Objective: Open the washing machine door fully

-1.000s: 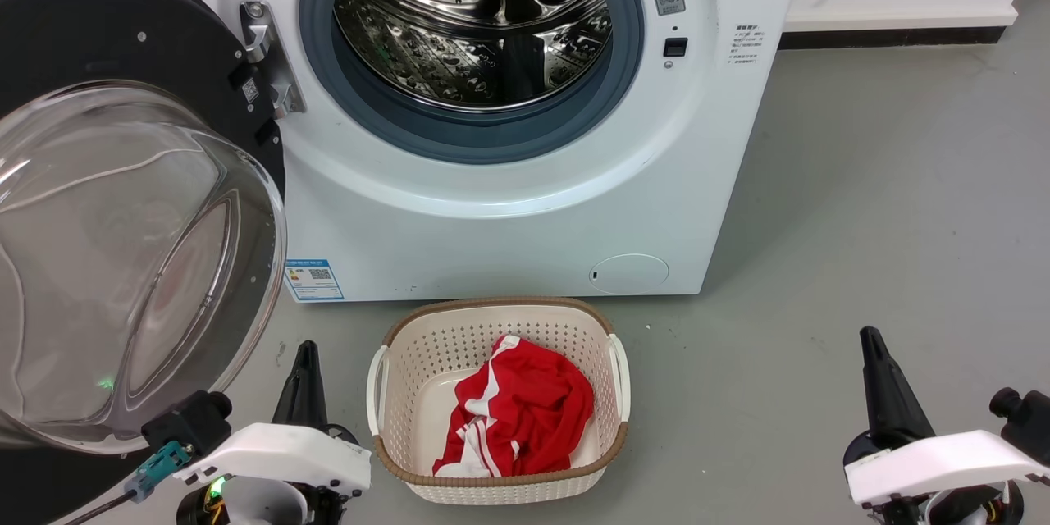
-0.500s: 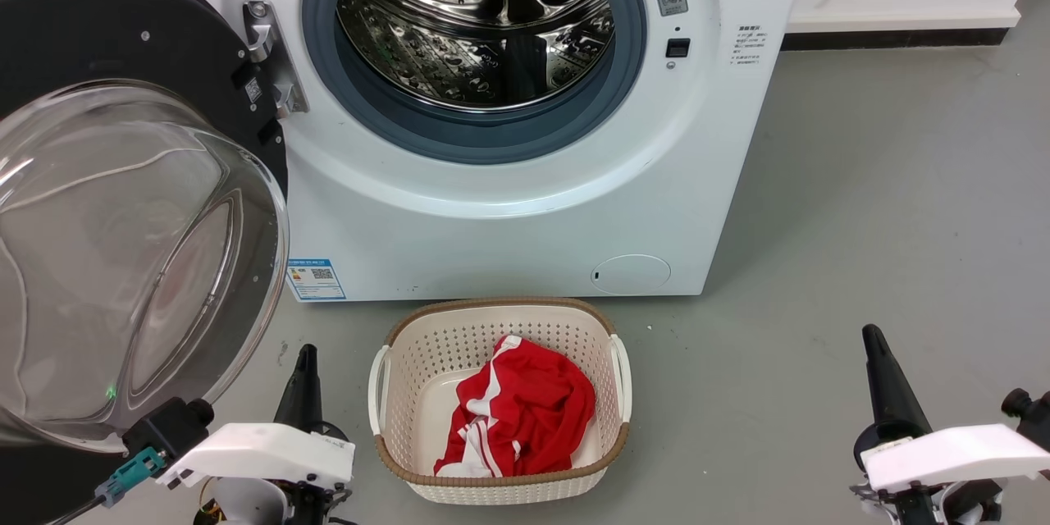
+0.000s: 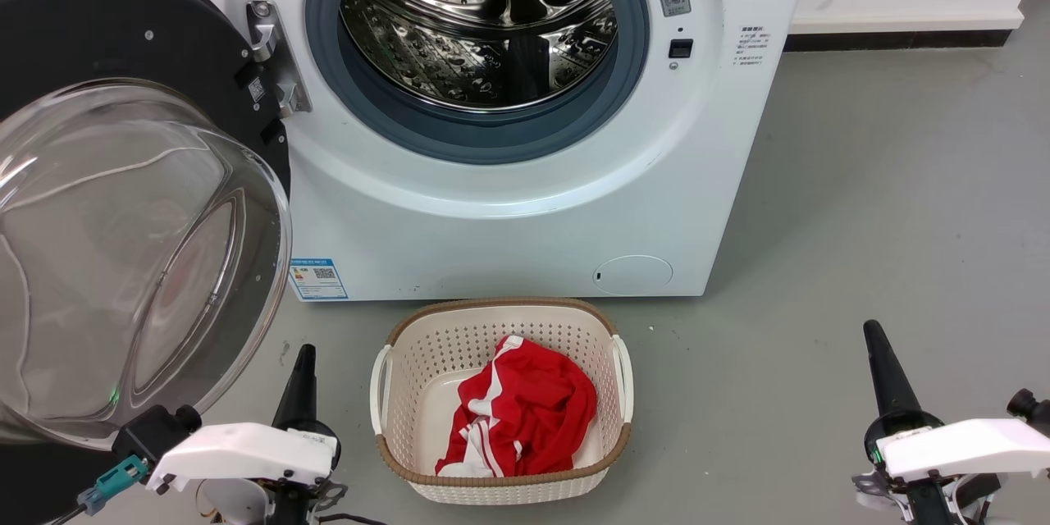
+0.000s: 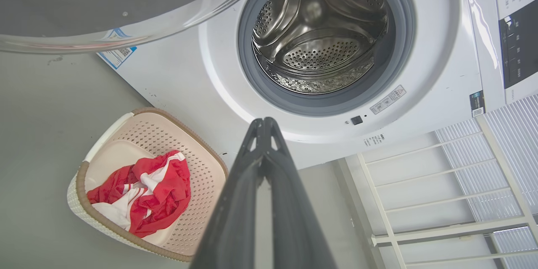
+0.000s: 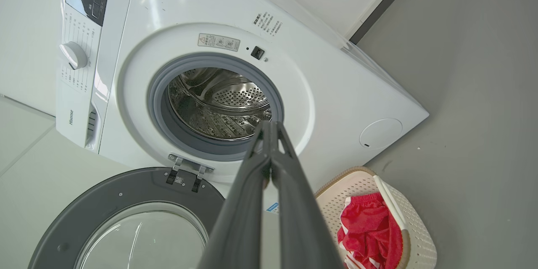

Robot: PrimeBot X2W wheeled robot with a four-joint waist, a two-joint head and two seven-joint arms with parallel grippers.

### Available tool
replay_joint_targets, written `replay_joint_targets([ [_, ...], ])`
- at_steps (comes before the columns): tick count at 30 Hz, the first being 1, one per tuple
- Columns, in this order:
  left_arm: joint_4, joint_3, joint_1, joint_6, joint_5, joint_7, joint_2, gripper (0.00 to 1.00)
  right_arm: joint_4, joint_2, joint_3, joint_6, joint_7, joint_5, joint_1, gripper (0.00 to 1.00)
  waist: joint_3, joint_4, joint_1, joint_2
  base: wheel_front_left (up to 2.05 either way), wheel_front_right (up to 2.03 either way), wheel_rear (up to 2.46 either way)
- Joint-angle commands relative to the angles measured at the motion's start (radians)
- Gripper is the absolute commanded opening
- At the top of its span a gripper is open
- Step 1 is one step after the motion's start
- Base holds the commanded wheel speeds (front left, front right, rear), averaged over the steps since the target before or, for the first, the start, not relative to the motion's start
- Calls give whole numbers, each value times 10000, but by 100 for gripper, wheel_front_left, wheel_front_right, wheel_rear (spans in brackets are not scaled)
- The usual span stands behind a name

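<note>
- The left gripper point(image 3: 305, 354) sits at 7 o'clock in the head view, with its two dark fingers clenched together and nothing between them.
- The right gripper point(image 3: 871, 332) sits at 5 o'clock, likewise clenched and empty.
- The washing machine door point(image 3: 115, 25) fills the 9 to 10 o'clock side. It is swung wide on its hinge point(image 3: 271, 57), and its glass bowl point(image 3: 123, 262) bulges toward the camera.
- The drum mouth of the washing machine point(image 3: 492, 213) stands uncovered at 12 o'clock.
- From the left gripper the door's lower rim lies at about 10 o'clock, near but apart. The right gripper is well apart from it, so the left arm is nearer.
- The door looks at or close to full swing. Any travel left would probably be a push toward 9 o'clock, about the upright hinge line.
- The laundry basket point(image 3: 500, 305) lies at 6 o'clock, between the grippers.
</note>
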Motion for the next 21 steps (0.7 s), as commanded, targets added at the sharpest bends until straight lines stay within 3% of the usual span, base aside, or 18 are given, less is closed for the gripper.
replay_joint_targets([
  [1, -70, 70, -282, -55, -174, 57, 19, 0, -42, -69, -25, 0, 42, 198, -204, 0, 0, 1, 0, -1, 0, 0, 0],
  [21, 65, 441, -327, -505, -2238, 577, -34, 0, 227, -59, -160, -1, 481, 2270, -407, 0, -12, 48, 0, -1, 0, 0, 0],
])
